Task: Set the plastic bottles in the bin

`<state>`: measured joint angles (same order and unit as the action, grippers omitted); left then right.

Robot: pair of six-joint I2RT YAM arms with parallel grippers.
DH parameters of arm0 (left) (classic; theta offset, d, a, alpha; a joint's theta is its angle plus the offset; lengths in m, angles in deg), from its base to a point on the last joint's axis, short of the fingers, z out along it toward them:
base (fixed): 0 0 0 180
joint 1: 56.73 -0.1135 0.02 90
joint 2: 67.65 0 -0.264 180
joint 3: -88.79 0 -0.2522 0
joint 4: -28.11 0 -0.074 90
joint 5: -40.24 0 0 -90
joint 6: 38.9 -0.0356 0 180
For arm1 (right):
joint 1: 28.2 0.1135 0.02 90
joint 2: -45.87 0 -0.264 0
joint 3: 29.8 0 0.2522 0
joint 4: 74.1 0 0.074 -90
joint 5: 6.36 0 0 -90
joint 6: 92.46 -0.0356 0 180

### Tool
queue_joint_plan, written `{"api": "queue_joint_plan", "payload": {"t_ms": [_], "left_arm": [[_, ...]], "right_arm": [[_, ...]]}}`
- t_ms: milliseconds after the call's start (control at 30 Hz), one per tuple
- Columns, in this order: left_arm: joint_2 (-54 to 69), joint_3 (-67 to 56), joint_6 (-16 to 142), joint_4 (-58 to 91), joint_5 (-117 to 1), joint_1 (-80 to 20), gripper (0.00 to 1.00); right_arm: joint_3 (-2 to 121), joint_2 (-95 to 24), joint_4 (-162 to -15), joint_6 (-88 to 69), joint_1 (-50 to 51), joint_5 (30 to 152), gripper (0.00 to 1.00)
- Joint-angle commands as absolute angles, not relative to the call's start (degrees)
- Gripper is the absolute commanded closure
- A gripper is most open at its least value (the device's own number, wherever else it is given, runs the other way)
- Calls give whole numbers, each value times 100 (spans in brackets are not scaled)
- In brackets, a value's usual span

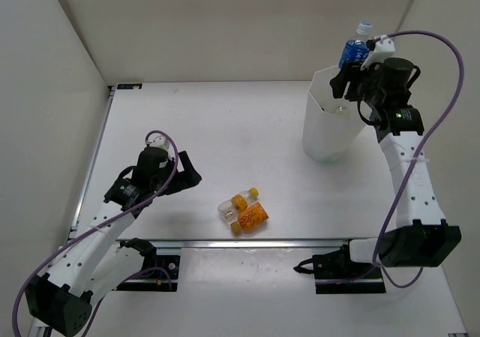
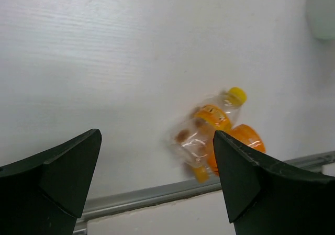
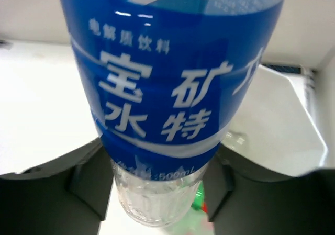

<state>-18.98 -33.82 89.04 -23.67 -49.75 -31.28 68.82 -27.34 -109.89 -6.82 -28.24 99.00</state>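
My right gripper [image 1: 351,76] [image 3: 157,190] is shut on a clear plastic bottle with a blue label [image 1: 354,50] [image 3: 172,78] and holds it upright, cap up, over the mouth of the white bin [image 1: 328,130] [image 3: 277,120]. Green and red shapes [image 3: 199,203] show down inside the bin, under the bottle's base. Two orange-yellow bottles with yellow caps [image 1: 243,200] [image 1: 253,216] lie side by side at the table's near middle. My left gripper [image 1: 187,173] [image 2: 157,177] hangs open above the table to their left, with nothing between its fingers; the bottles [image 2: 207,125] [image 2: 242,140] lie ahead by its right finger.
A grey rail [image 1: 247,242] [image 2: 157,193] runs along the table's near edge just below the orange bottles. White walls enclose the table at the left, back and right. The bin stands at the back right, its base [image 2: 322,10] showing in the left wrist view's corner.
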Motion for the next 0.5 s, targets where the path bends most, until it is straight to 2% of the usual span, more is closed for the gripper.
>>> {"api": "queue_joint_plan", "payload": {"t_ms": [0,67,167,233,300,400,467], "left_arm": [[-2019,-3298,8697,-3039,-4493,-3255,1],[-2080,-3307,8670,-3066,-4546,-3361,1],[-2063,-3298,8617,-3100,-4633,-3458,1],[-2045,-3289,8556,-3135,-4625,-3441,1],[-1949,-3246,8521,-3127,-4642,-3406,1],[-1948,-3298,8538,-3127,-4713,-3388,2],[-2010,-3368,8590,-3144,-4713,-3353,1]], "right_arm": [[7150,-3208,-11467,-70,-2724,8762,41],[7334,-3278,-11467,70,-2636,8498,19],[7379,-3139,-11327,289,-2461,8391,0],[7282,-2911,-11134,518,-2049,7919,1],[7247,-2709,-11203,528,-1898,7986,1],[7160,-2463,-11537,544,-1784,8721,1],[6845,-2225,-11800,903,-1321,9146,1]]}}
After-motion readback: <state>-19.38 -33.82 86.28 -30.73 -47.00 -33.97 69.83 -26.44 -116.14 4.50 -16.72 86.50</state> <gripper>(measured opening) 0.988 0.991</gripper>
